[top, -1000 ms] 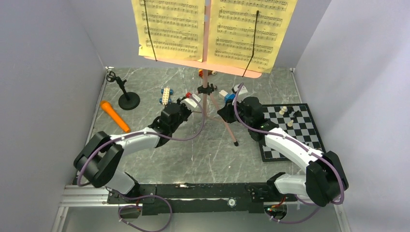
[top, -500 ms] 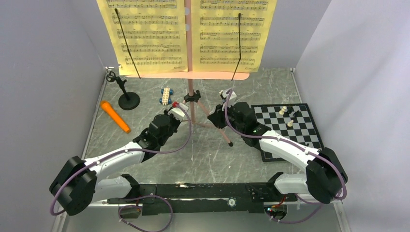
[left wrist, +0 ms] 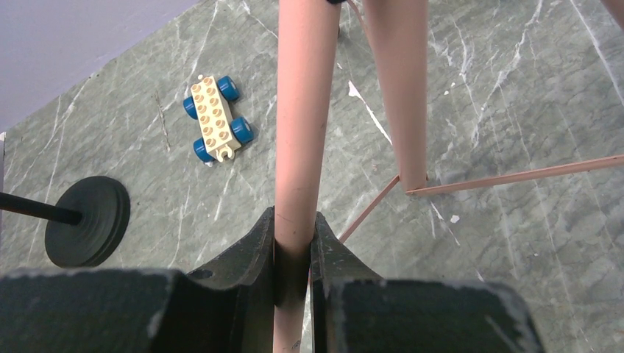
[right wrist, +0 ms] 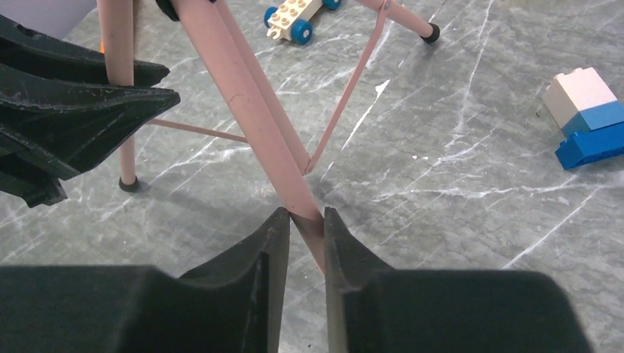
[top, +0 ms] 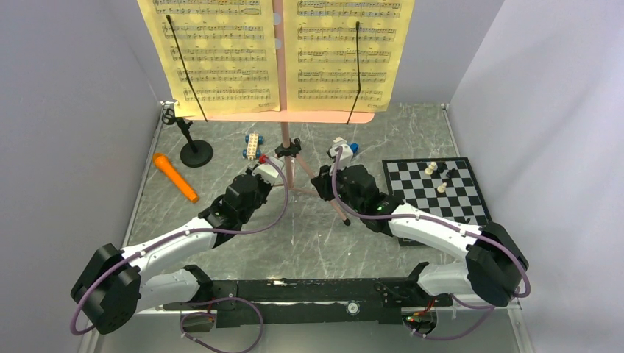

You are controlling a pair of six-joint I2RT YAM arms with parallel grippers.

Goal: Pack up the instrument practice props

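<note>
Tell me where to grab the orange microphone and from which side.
Probably across the middle of the orange microphone, coming straight down from above with the jaws set across its length. It lies flat and diagonal on the table, so only its long sides offer opposing faces.

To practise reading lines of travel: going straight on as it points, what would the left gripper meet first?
Shut on the pink music stand, the left gripper would probably hit the stand's thin brace rod just ahead, then the table; depth is unclear.
</note>
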